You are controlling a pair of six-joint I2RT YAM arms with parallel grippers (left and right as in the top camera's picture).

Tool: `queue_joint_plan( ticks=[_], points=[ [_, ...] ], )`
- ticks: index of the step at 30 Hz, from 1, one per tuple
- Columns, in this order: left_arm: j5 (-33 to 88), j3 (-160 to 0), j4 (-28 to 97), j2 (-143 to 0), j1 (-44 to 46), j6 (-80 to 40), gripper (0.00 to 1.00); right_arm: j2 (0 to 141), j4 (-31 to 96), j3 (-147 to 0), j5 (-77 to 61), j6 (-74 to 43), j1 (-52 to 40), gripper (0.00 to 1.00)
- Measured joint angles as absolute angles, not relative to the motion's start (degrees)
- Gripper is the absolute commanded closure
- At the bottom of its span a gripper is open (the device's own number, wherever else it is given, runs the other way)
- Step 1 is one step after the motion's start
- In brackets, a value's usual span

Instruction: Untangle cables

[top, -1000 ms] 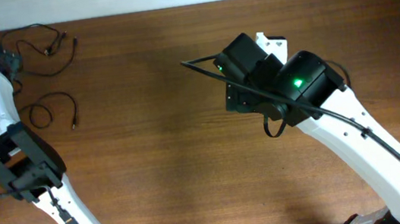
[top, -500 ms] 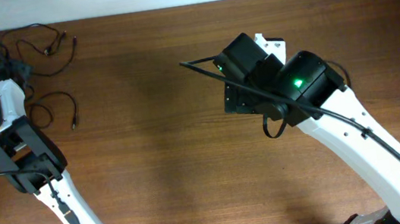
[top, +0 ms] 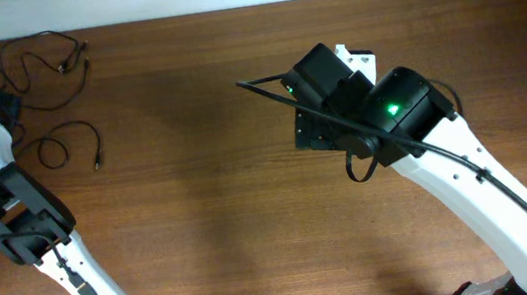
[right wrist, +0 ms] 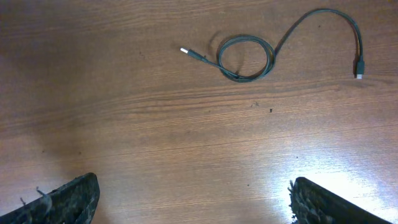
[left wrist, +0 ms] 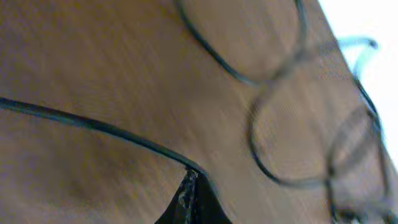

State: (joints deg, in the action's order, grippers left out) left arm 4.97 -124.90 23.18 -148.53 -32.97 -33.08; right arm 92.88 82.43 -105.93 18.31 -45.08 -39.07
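— Where are we with the cables [top: 26,56]?

— At the pull-apart step, we think. The tangle sits at the far left corner of the desk [top: 255,239]. Our left gripper [left wrist: 189,198] has its jaws pressed together on one strand (the wrist view shows that strand running straight into the fingertips, with the other loops blurred beyond).

— And the one lying free?

— A looped strand [right wrist: 271,57] lies by itself on bare wood with both plugs showing. We take it for the one by the right arm, far from the tangle.

— How are our arms set?

— The left arm [top: 10,214] reaches along the left edge, with its gripper down close to the wood at the corner. The right arm [top: 469,183] hangs over the middle of the desk, well apart from the tangle. The right gripper [right wrist: 193,205] is spread wide with nothing between its fingers.

— So what next?

— We'd draw the pinched strand away from the knot, slowly, watching that the whole bundle doesn't drag along. If it does, we'll need the right arm over there to pin it.
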Motion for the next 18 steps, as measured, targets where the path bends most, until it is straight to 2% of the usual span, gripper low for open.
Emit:
queue_joint_plan(
  ticks=[7, 10, 14, 18],
  points=[
    [27.75, -124.88, 36.25, -148.64, -32.97, -27.35, 1.0, 92.88, 82.28, -105.93, 18.39, -45.04, -39.07, 0.02],
    [30.81, -124.88, 41.71, -148.62, -33.43, -25.23, 1.0, 92.88, 82.52, -105.93, 18.9, -45.01, -39.07, 0.01],
    [31.66, -124.88, 42.81, -148.33, -34.09, -24.16, 1.0, 92.88, 82.08, -105.93, 19.0, -44.88, -39.07, 0.02],
    [31.75, -124.79, 35.22, -147.76, -30.89, -23.51, 1.0, 92.88, 81.87, -105.93, 19.18, -44.84, -39.07, 0.02]
  ],
)
